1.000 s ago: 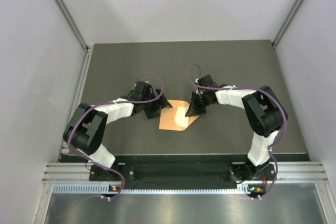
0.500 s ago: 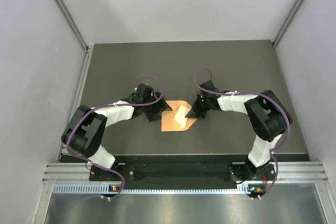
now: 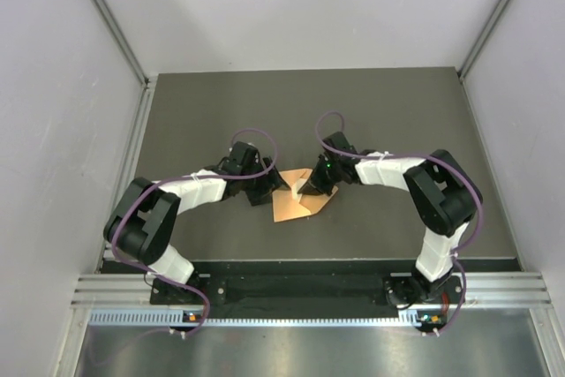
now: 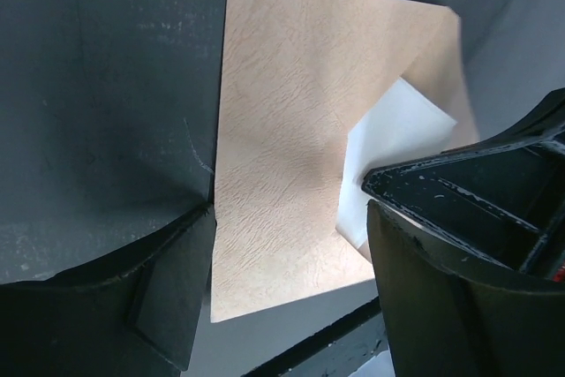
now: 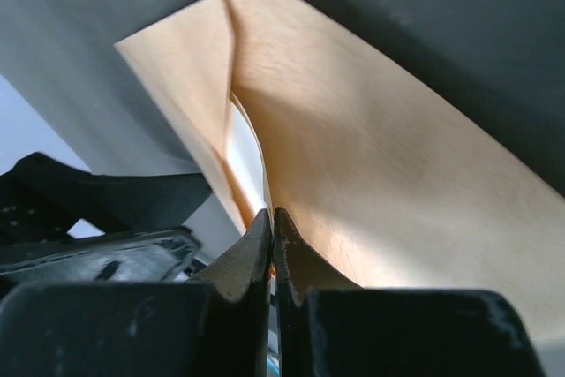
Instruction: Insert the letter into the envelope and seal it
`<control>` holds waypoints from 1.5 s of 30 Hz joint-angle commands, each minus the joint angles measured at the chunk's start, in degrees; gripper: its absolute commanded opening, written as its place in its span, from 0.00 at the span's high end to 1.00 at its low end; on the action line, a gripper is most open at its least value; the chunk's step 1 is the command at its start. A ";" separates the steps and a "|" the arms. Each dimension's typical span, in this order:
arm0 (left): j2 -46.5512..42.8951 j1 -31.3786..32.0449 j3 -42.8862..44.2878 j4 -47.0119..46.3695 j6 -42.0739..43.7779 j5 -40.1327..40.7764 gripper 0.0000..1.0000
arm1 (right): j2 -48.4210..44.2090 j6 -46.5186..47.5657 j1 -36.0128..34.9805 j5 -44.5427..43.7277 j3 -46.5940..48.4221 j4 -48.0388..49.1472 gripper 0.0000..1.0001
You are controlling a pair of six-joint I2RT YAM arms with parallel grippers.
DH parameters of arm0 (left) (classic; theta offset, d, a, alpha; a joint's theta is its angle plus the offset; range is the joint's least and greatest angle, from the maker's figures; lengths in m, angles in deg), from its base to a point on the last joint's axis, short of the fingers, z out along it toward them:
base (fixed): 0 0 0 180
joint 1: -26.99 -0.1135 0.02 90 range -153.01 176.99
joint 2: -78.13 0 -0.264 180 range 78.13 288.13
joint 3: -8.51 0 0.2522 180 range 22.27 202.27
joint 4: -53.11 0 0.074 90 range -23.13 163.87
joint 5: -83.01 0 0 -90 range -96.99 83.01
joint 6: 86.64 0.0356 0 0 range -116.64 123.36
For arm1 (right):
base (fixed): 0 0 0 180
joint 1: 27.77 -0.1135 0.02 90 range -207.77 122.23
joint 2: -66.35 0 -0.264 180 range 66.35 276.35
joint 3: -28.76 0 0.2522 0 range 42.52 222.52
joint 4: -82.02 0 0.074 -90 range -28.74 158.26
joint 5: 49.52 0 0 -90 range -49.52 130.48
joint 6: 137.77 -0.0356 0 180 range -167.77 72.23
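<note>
The envelope [image 3: 290, 207] lies flat on the surface [image 3: 397, 112], mid-frame. The left hand [image 4: 291, 214] hangs low, fingers apart astride it. The right hand [image 5: 272, 222], tilted down, is clamped on the letter [image 4: 388, 143] at the envelope's opening.

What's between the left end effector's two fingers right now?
The orange envelope fills the gap of the left end effector, the pale letter poking from it beside one finger. The left wrist view shows this.

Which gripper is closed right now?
The right gripper, its fingertips pressed together on the letter's edge. The left gripper is open, its fingers spread wide above the envelope.
</note>
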 commanded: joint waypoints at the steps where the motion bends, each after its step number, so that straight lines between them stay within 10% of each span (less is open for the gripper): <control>1: -0.85 0.30 0.88 1.40 2.15 -0.36 0.26 | 0.49 3.98 -1.23 2.02 3.84 3.29 1.00; 38: 4.51 0.21 6.24 1.40 5.93 1.84 0.29 | 11.04 31.34 -0.97 10.04 16.95 -12.69 1.00; 45: 2.93 0.21 5.01 2.89 5.67 4.03 0.29 | 3.93 29.49 -0.53 3.70 13.69 -13.92 0.73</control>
